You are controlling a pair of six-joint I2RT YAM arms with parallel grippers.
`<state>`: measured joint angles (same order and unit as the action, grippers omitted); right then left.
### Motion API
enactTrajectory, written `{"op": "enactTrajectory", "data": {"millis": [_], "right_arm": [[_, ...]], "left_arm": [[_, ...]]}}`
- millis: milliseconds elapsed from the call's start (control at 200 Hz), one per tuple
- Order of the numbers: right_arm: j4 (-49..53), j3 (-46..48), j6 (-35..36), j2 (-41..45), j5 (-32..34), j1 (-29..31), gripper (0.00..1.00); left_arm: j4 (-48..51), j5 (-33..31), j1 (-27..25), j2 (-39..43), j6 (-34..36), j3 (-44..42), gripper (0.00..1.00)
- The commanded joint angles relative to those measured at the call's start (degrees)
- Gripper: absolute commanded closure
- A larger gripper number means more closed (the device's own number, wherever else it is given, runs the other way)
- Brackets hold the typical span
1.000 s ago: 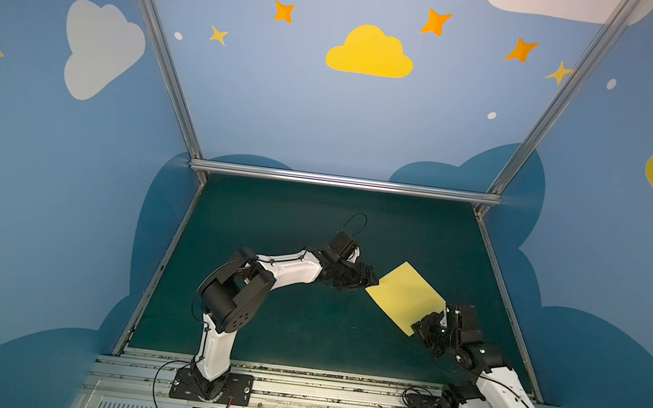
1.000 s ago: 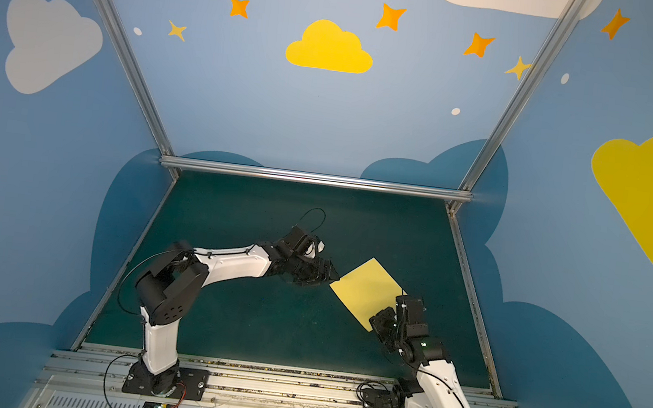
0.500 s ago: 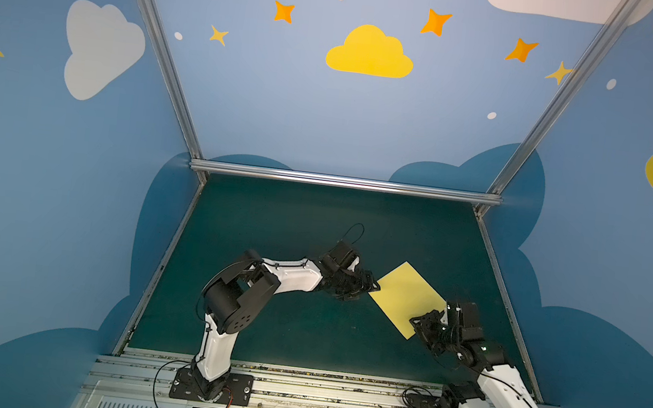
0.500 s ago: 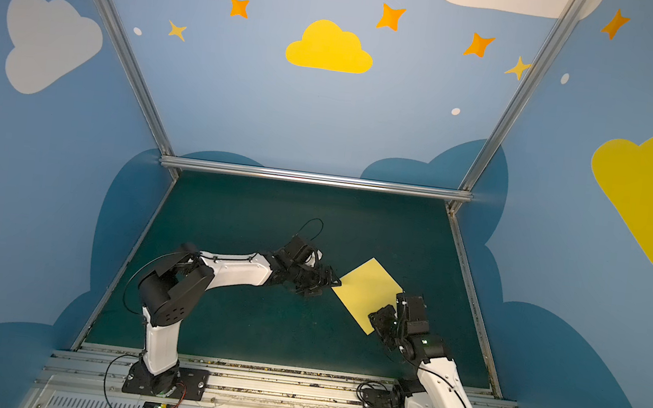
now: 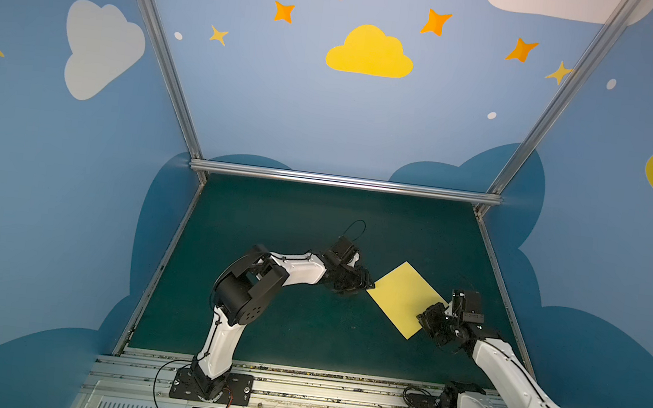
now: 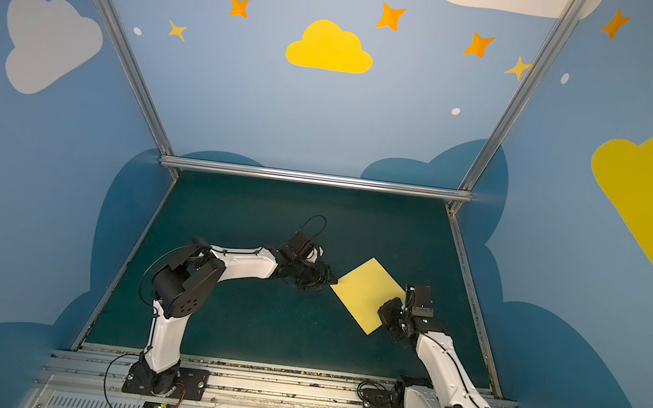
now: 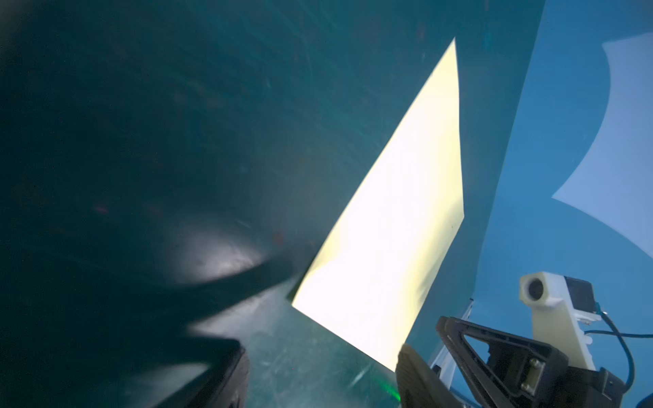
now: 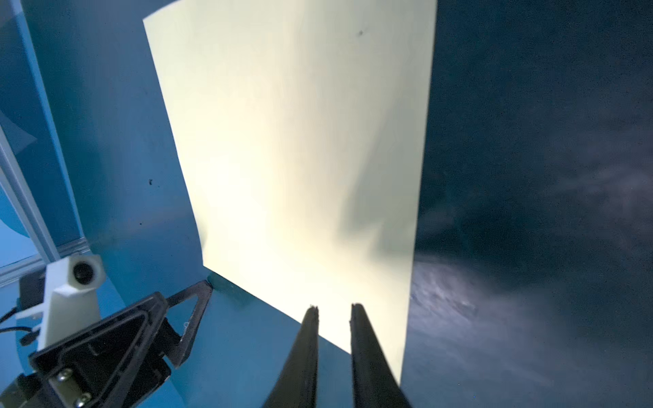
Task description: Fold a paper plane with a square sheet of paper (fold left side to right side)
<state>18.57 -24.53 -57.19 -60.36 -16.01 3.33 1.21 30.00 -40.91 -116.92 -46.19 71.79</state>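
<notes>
The square sheet of paper [image 5: 404,295] [image 6: 365,293] is pale yellow and lies flat on the green mat, turned like a diamond. No paper plane shape shows. In both top views my left gripper [image 5: 366,284] [image 6: 329,281] sits low at the sheet's left corner. In the left wrist view it [image 7: 323,381] is open, with bare mat between the fingers and the paper [image 7: 388,229] just ahead. My right gripper [image 5: 424,320] [image 6: 387,313] is at the sheet's right edge. In the right wrist view its fingers [image 8: 357,318] stand a narrow gap apart over the paper's [image 8: 289,141] near edge, and nothing shows clamped.
The green mat [image 5: 281,325] is bordered by aluminium rails [image 5: 344,182] and blue painted walls. The arm bases stand on the metal rail [image 5: 295,394] at the front. Each wrist view shows the opposite gripper and its white camera mount [image 7: 544,296] [image 8: 70,282].
My left gripper has dropped toward the sheet's left corner and its jaws have narrowed somewhat. The right gripper's jaws parted a little and narrowed again. The paper has not moved.
</notes>
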Motion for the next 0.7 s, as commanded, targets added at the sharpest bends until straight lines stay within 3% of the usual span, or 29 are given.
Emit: {"op": "enactTrajectory", "data": {"millis": [0,255,691], "right_arm": [[-5.70,-3.15,2.51,-4.91,-3.67,-1.18,0.88],[-9.16,-3.77,1.51,-13.98,-4.65,-1.99,0.94],[-6.77,-3.72,0.75,-17.41,-3.50,-2.02,0.98]], "left_arm": [[-0.14,1.61,0.51,-2.01,2.68,0.87,0.33],[-1.69,4.71,0.76,-4.25,3.69,1.84,0.33],[-5.42,7.83,-0.49,-7.97,3.18,3.97,0.33]]}}
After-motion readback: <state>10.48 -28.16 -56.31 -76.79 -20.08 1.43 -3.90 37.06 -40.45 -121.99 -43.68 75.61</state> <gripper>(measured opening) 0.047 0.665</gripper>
